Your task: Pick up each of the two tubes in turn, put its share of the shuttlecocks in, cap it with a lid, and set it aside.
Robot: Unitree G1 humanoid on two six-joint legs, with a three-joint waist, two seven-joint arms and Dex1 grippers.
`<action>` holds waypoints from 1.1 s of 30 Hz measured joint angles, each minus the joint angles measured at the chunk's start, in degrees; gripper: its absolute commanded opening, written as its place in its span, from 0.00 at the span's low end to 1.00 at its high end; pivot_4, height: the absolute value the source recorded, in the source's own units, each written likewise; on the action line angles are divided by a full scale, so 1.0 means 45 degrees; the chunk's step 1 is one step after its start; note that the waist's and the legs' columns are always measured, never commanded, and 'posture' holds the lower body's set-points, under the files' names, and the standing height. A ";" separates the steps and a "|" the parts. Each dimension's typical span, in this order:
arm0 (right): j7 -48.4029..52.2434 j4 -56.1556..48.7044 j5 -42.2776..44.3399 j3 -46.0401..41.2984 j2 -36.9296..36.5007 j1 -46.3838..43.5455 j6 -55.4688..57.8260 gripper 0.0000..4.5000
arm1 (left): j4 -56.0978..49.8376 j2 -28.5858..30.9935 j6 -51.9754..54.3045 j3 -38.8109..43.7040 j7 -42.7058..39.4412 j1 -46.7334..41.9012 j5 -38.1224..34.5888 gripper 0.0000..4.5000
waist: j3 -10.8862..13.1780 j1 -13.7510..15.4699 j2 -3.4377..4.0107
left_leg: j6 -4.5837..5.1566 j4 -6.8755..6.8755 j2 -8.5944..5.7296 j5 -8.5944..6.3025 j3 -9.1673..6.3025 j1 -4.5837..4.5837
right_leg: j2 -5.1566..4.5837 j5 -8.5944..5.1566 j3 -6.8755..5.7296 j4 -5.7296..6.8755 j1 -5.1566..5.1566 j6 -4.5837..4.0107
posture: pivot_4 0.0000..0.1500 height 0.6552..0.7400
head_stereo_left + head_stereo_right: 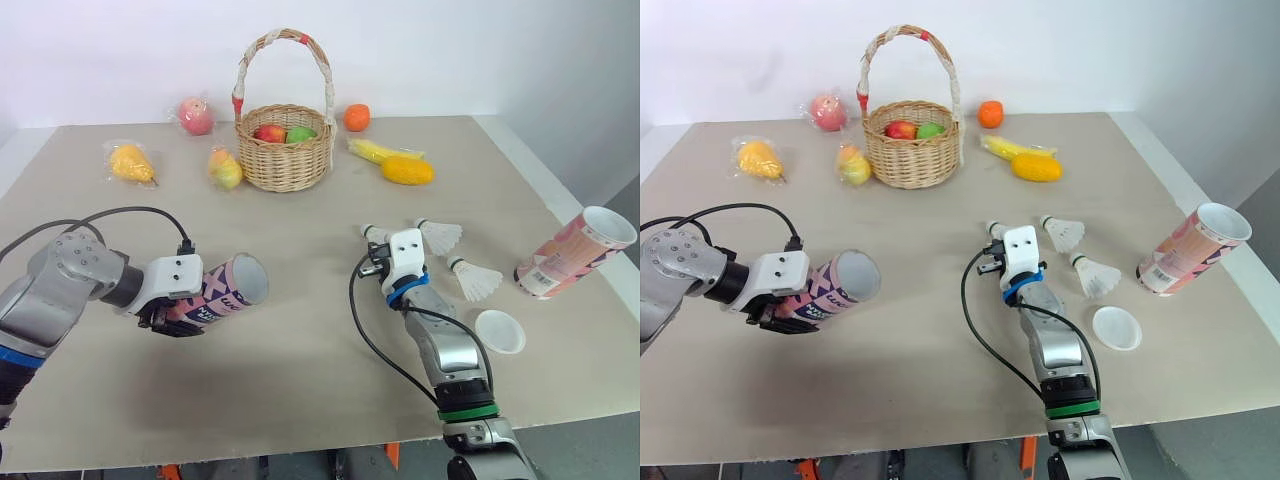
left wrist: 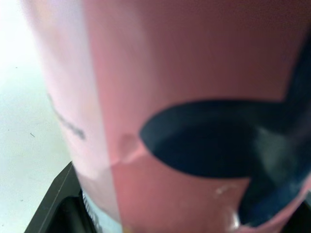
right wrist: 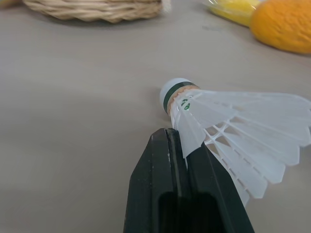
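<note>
Overhead, the left gripper (image 1: 168,318) clasps a pink tube (image 1: 232,287) sideways over the left half of the table (image 1: 300,390), the tube's open mouth facing centre. Up close, the right wrist view adds detail: the right gripper (image 3: 181,141) is nearly shut and empty beside the feather skirt of a shuttlecock (image 3: 233,121) (cork toward the basket (image 3: 97,8)). A second tube (image 1: 575,250) stands at the table's right edge, with a white lid (image 1: 499,331) nearby.

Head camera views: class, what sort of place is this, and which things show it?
Probably a robot test bench indoors: a plain table against a bare white wall, set with staged props, a basket of fruit, loose shuttlecocks and tubes.
</note>
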 measured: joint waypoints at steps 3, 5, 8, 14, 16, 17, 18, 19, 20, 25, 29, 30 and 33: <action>0.1088 -0.0960 0.0615 0.0025 -0.0439 0.0393 0.0152 0.03 | -0.0002 -0.0059 0.0008 0.0000 -0.0006 -0.0025 0.0005 0.67 | 0.0000 0.0018 0.0002 | 0.0000 0.0000 -0.0008 0.0000 -0.0003 -0.0003 | -0.0012 -0.0005 -0.0002 0.0000 0.0003 0.0009 | 1.00 1.00; 0.2664 -0.2152 0.1394 0.0170 -0.1302 0.0708 0.0348 0.03 | 0.0002 -0.0074 0.0020 -0.0005 -0.0039 -0.0040 0.0016 0.67 | 0.0001 0.0010 0.0004 | 0.0005 0.0003 -0.0010 -0.0003 0.0001 0.0000 | -0.0022 -0.0006 0.0004 -0.0001 0.0008 0.0021 | 1.00 1.00; 0.4970 -0.4102 0.3199 0.0335 -0.2486 0.0951 0.1306 0.03 | 0.0030 -0.0127 0.0051 -0.0012 -0.0054 -0.0074 0.0026 0.67 | 0.0008 0.0017 0.0015 | 0.0006 0.0006 -0.0005 -0.0003 -0.0006 -0.0002 | -0.0025 -0.0056 0.0001 0.0001 0.0010 0.0106 | 1.00 1.00; 0.8226 -0.6781 0.5123 0.1765 -0.4810 -0.0025 0.3367 0.03 | 0.0191 -0.0197 0.0082 -0.0064 -0.0106 -0.0166 0.0104 0.67 | -0.0002 0.0027 0.0002 | 0.0014 0.0031 -0.0011 -0.0005 -0.0010 0.0021 | -0.0019 -0.0050 -0.0016 0.0013 0.0036 0.0101 | 1.00 1.00; 0.8467 -0.6630 0.4962 0.2621 -0.4341 -0.1298 0.3445 0.03 | 0.0222 -0.0248 0.0121 -0.0111 -0.0181 -0.0222 0.0112 0.67 | 0.0006 0.0016 0.0017 | 0.0019 0.0051 -0.0007 -0.0002 0.0000 0.0021 | -0.0013 -0.0034 -0.0008 0.0027 0.0023 0.0091 | 1.00 1.00; 0.8560 -0.6596 0.4843 0.2950 -0.4124 -0.1862 0.3368 0.03 | 0.0217 -0.0346 0.0119 -0.0137 -0.0193 -0.0244 0.0116 0.67 | 0.0006 0.0018 0.0018 | 0.0021 0.0053 -0.0009 0.0001 -0.0002 0.0021 | -0.0011 -0.0030 -0.0008 0.0030 0.0025 0.0093 | 1.00 1.00; 0.8637 -0.6544 0.4728 0.3136 -0.4041 -0.2143 0.3258 0.03 | 0.0217 -0.0381 0.0115 -0.0137 -0.0193 -0.0266 0.0115 0.67 | 0.0002 0.0019 0.0011 | 0.0021 0.0058 -0.0005 0.0002 -0.0009 0.0021 | -0.0004 -0.0031 -0.0013 0.0031 0.0029 0.0092 | 1.00 1.00; 0.8710 -0.6417 0.4570 0.3308 -0.3971 -0.2348 0.3126 0.03 | 0.0210 -0.0438 0.0103 -0.0136 -0.0192 -0.0281 0.0110 0.67 | -0.0005 0.0050 0.0000 | 0.0021 0.0058 -0.0004 0.0002 -0.0017 0.0017 | -0.0005 -0.0035 -0.0023 0.0031 0.0033 0.0091 | 1.00 1.00; 0.8817 -0.6022 0.4223 0.3673 -0.3895 -0.2617 0.2840 0.03 | 0.0213 -0.0470 0.0107 -0.0128 -0.0191 -0.0283 0.0107 0.67 | -0.0009 0.0090 -0.0007 | 0.0020 0.0061 -0.0006 0.0001 -0.0020 0.0016 | -0.0009 -0.0041 -0.0030 0.0029 0.0036 0.0091 | 1.00 1.00; 0.9352 -0.5171 0.3643 0.4761 -0.3338 -0.3011 0.2528 0.03 | 0.0133 -0.0475 0.0123 -0.0114 -0.0321 -0.0291 0.0093 0.67 | -0.0007 0.0103 -0.0003 | 0.0027 0.0060 -0.0011 -0.0008 -0.0015 -0.0001 | -0.0025 -0.0020 -0.0024 0.0030 0.0025 0.0038 | 1.00 1.00; 0.9473 -0.5416 0.3850 0.4674 -0.3298 -0.2880 0.2895 0.22 | 0.0086 -0.0492 0.0253 -0.0101 -0.0312 -0.0283 0.0057 0.67 | -0.0008 0.0139 -0.0005 | 0.0029 0.0060 -0.0011 -0.0011 -0.0014 -0.0002 | -0.0039 -0.0018 -0.0025 0.0030 0.0026 0.0037 | 1.00 1.00; 0.9385 -0.5550 0.3958 0.4570 -0.3286 -0.2727 0.3008 0.29 | 0.0072 -0.0491 0.0243 -0.0103 -0.0318 -0.0274 0.0059 0.67 | -0.0008 0.0142 -0.0005 | 0.0029 0.0060 -0.0011 -0.0011 -0.0015 -0.0001 | -0.0039 -0.0018 -0.0026 0.0029 0.0026 0.0037 | 1.00 1.00; 0.8378 -0.6508 0.5143 0.3040 -0.2946 -0.1383 0.3828 0.64 | -0.0042 -0.0502 0.0263 -0.0092 -0.0319 -0.0234 0.0005 0.67 | -0.0008 0.0189 -0.0005 | 0.0030 0.0058 -0.0007 -0.0013 -0.0024 -0.0010 | -0.0045 -0.0022 -0.0034 0.0029 0.0027 0.0039 | 1.00 1.00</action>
